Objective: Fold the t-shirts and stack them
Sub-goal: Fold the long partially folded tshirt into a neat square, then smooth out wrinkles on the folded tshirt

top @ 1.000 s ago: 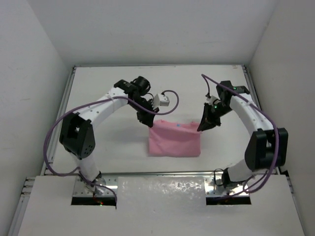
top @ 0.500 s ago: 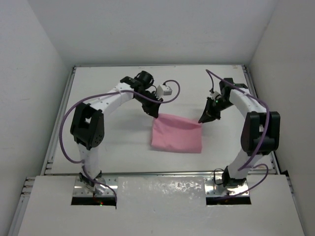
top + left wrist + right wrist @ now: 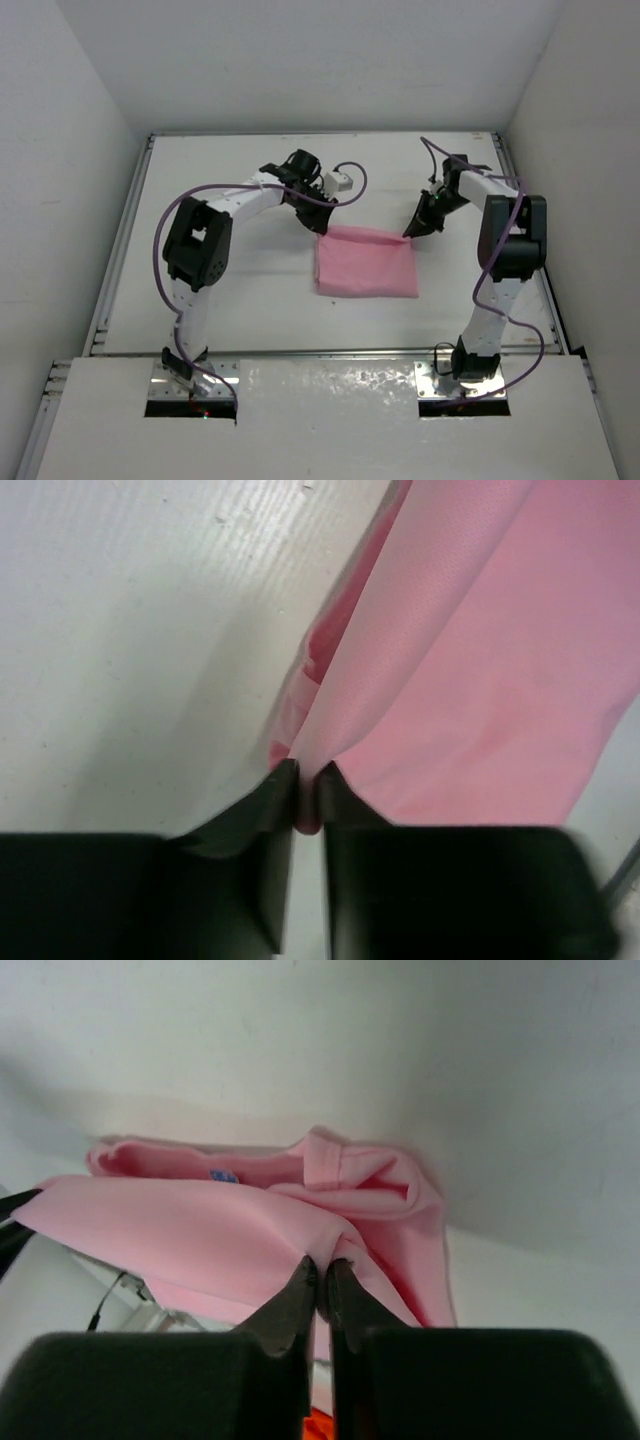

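Squeezing the pink t-shirt (image 3: pixel 366 262), mid-table (image 3: pixel 220 270), at its 11 o'clock corner in the left gripper (image 3: pixel 305 800) and 1 o'clock corner in the right gripper (image 3: pixel 322 1275); could lose a thin pinch and spoil the fold if tugged unevenly.

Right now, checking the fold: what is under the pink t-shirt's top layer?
In the right wrist view, the lifted top layer of the t-shirt reveals lower folds and a blue label; the table beneath is covered.
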Tool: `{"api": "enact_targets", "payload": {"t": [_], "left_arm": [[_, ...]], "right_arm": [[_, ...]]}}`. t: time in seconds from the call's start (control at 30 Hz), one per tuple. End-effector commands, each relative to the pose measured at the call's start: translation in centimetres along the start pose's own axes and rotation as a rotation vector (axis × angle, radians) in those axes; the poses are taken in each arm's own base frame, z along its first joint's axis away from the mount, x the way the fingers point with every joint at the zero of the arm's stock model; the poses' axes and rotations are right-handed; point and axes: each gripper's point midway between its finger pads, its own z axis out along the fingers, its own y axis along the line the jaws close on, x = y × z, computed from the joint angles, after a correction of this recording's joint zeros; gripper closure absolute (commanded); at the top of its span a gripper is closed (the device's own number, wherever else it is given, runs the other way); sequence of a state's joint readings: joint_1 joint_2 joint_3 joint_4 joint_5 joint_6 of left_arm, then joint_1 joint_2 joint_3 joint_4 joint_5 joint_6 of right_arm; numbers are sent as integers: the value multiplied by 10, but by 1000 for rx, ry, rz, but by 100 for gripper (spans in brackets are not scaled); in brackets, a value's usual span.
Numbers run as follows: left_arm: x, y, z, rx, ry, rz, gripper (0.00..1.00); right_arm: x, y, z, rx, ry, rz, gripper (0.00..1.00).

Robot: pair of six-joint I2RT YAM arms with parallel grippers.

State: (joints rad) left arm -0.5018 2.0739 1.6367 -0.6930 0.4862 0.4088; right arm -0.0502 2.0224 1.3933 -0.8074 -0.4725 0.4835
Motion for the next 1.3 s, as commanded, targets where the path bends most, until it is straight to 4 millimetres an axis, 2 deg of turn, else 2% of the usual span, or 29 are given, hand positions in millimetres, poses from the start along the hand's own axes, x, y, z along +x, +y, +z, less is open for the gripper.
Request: {"api": "enact_targets", "payload": {"t": [0.0,0.03,0.07,0.13,0.17,0.23,0.27,0.3,0.33,0.37,0.43,0.47,0.5,0.53,0.57,0.6,0.63,0.67,0.7,0.73,0.77,0.8,0.83,0.87,0.93,0.97,1.03,1.07,1.27], "left_arm": [[-21,22,0,-73,-68,5,80],[-22,24,2,-84,-74,-3,73],[-22,29,5,-99,-76,-13,67],[-26,42,10,-142,-95,-53,61],[-32,54,9,-172,-113,-79,57],[-38,66,6,-201,-128,-147,51],[-34,79,4,-230,-115,-184,49],[-47,87,-5,-256,-148,-199,45],[-49,94,-10,-277,-159,-213,45],[-54,107,-21,-328,-186,-230,44],[-61,119,-36,-371,-224,-255,41],[-64,128,-48,-413,-248,-264,41],[-64,129,-53,-426,-253,-267,41],[-65,129,-57,-435,-256,-256,40],[-75,119,-68,-417,-294,-235,39],[-70,109,-65,-384,-291,-230,39],[-77,95,-64,-350,-316,-201,42],[-86,73,-72,-297,-349,-162,44],[-74,58,-61,-266,-319,-142,48],[-73,44,-57,-243,-312,-115,51],[-78,17,-52,-203,-315,-64,58],[-64,5,-39,-172,-279,-53,59],[-62,-12,-29,-140,-263,-26,60],[-52,-16,-19,-124,-239,-31,61],[-44,-12,-9,-136,-217,-58,61],[-35,-1,-1,-175,-186,-77,61],[-27,14,4,-219,-164,-92,61],[-20,22,9,-237,-146,-99,61],[-6,45,25,-283,-113,-104,61]], "right_arm": [[-23,-3,3,23,-61,-7,90],[-26,-5,5,23,-69,-9,68],[-34,-9,7,32,-93,-4,64],[-50,-10,5,30,-137,5,63],[-67,-8,2,36,-187,-6,62],[-87,-8,-10,56,-248,-6,61],[-105,-2,-24,65,-304,-30,61],[-115,-6,-34,113,-344,-36,61],[-122,-5,-44,136,-373,-51,61],[-129,2,-64,154,-417,-90,62],[-131,2,-83,200,-475,-118,63],[-125,-2,-81,209,-480,-138,66],[-117,8,-100,194,-528,-168,68],[-108,13,-100,189,-538,-209,70],[-91,3,-86,194,-520,-219,71],[-79,12,-97,177,-556,-245,76],[-61,7,-76,159,-528,-243,79],[-52,11,-71,128,-529,-249,82],[-43,14,-66,97,-525,-253,89],[-28,14,-54,68,-501,-243,92],[-26,25,-48,44,-512,-273,96],[-23,27,-43,38,-505,-279,98],[-22,30,-34,30,-496,-279,100],[-21,32,-29,12,-482,-274,100],[-27,28,-22,15,-476,-229,100],[-31,19,-11,44,-456,-205,100],[-40,12,-4,53,-448,-163,100],[-42,3,6,67,-425,-143,100],[-50,-9,21,111,-406,-125,100]]}}
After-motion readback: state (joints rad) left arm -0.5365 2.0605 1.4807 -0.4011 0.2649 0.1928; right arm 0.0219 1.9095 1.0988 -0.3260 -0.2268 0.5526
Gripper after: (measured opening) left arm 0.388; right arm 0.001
